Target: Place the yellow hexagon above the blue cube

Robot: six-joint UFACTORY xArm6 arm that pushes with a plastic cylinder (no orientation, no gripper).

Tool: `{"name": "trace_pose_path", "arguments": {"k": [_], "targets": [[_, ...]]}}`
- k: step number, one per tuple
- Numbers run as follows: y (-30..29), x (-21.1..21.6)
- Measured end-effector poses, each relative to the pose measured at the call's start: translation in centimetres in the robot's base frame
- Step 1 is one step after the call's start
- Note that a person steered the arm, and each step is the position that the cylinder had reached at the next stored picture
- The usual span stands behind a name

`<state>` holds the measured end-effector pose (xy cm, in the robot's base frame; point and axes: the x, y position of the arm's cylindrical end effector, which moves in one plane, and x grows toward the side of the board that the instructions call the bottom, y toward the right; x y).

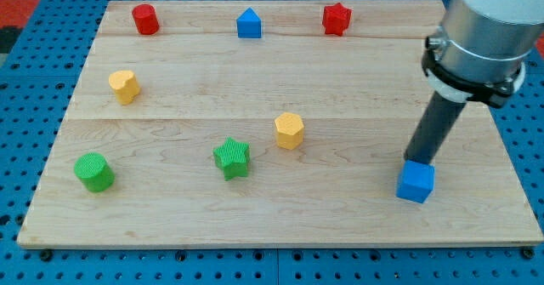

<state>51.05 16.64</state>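
Note:
The yellow hexagon point(289, 130) sits near the middle of the wooden board. The blue cube point(416, 182) sits at the view's lower right, well to the right of the hexagon and lower. My tip point(416, 162) stands just behind the blue cube's top edge, touching or nearly touching it; the cube hides its very end. The dark rod rises up and to the right into the grey arm body.
A green star point(231, 157) lies left of the hexagon. A green cylinder point(93, 172) is at lower left. A yellow block point(124, 87) is at left. A red cylinder point(145, 19), a blue house-shaped block point(249, 23) and a red star point(337, 19) line the top edge.

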Motion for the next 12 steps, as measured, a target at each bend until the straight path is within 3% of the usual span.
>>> {"name": "trace_pose_path", "arguments": {"k": [2,3,4,5,6,7,9,10,11,12], "targets": [[-12.9,-7.5],[-19.1,-7.1],[-18.9,-3.4],[-13.6,-4.8],[-11.8,-5.7],[-5.6,-5.8],[-1.4,-4.7],[0.0,-6.4],[0.0,-12.1],[0.9,-20.6]]}}
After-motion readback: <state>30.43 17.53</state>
